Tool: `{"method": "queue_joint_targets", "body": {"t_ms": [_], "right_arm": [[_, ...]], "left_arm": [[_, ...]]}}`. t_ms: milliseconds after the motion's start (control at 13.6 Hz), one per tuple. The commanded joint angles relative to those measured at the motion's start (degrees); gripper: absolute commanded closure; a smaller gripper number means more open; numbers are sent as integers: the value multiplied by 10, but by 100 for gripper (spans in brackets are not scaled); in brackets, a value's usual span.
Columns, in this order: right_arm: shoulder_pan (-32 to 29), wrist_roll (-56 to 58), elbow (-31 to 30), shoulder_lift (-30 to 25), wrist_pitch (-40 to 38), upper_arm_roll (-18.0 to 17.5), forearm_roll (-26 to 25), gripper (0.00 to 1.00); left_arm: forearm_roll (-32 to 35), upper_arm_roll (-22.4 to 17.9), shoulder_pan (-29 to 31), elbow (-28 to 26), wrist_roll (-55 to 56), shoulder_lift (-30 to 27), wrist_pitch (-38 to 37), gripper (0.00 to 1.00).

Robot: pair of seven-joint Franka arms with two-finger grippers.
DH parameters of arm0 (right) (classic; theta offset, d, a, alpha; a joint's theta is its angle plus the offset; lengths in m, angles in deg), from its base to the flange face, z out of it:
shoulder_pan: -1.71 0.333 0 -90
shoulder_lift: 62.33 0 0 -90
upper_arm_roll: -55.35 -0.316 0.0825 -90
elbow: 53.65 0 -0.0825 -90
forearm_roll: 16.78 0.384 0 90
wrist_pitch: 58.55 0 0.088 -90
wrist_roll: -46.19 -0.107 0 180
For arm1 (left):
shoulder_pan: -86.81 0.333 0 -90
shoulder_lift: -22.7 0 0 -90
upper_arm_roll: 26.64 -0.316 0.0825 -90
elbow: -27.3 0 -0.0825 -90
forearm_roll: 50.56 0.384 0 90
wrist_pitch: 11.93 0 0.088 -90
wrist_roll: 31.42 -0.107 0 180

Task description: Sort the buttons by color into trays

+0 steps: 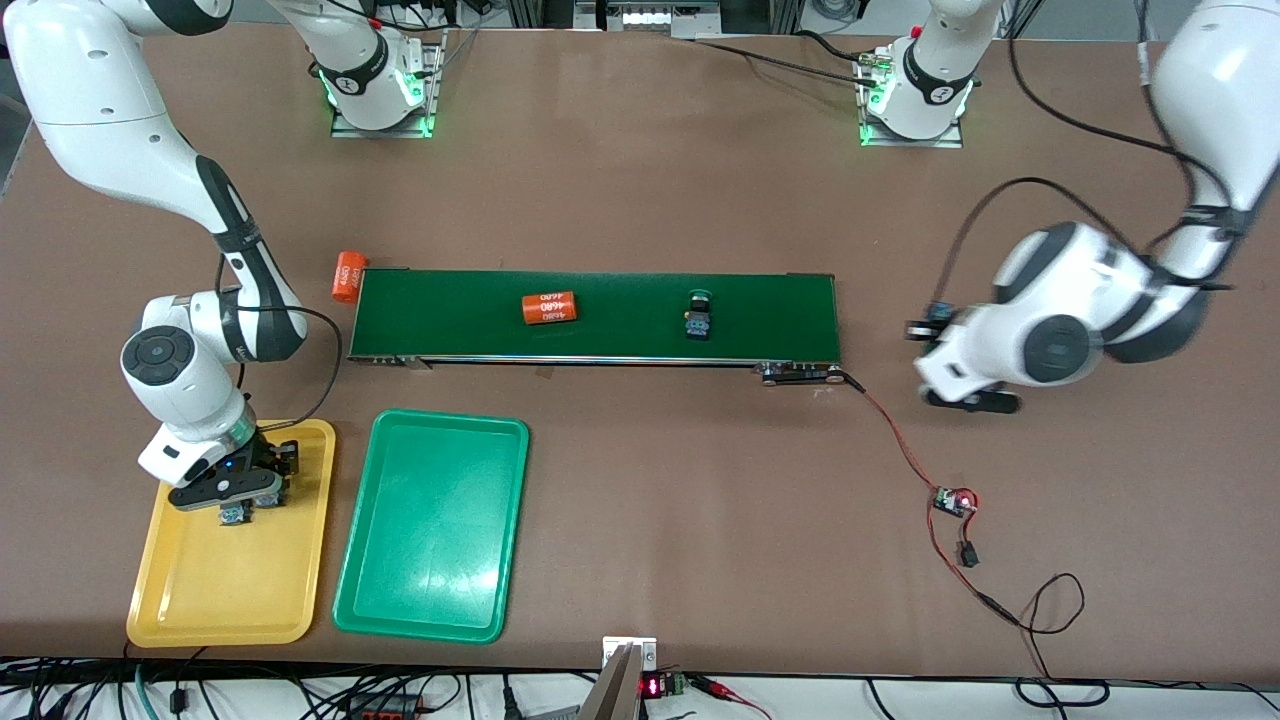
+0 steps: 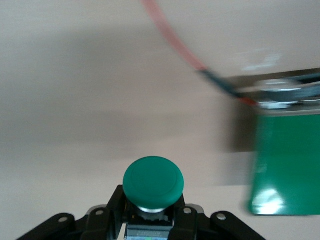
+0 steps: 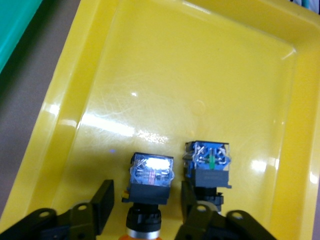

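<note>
Brown surface [image 1: 640, 180]. Dark-green conveyor belt [image 1: 600, 340]. Yellow tray [image 1: 240, 590]; green tray [image 1: 430, 530]. Two orange cylinders [image 1: 549, 308], white "4680" print. Green-capped button [image 2: 153, 182], black-blue body. Buttons in yellow tray [image 3: 150, 175]: blue-black bodies. White arms, black tools.

Glossy, smooth plastic on yellow tray [image 1: 300, 560] and green tray [image 1: 430, 530], with glare patches. Matt brown table [image 1: 640, 180]. Glossy dark-green conveyor belt [image 1: 620, 345]. Smooth green button cap [image 2: 153, 182], metal collar beneath.
</note>
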Motion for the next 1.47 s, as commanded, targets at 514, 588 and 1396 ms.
{"method": "queue_joint_targets", "body": {"t_ms": [514, 588, 1396], "right_arm": [[9, -147, -117, -173, -131, -70, 3, 0], [10, -169, -143, -196, -132, -80, 19, 0], [52, -315, -215, -351, -326, -203, 207, 0]], "left_arm": [[-26, -37, -165, 41, 67, 74, 55, 79], [-27, -50, -174, 42, 82, 79, 65, 75], [-24, 61, -117, 214, 124, 62, -120, 0]]}}
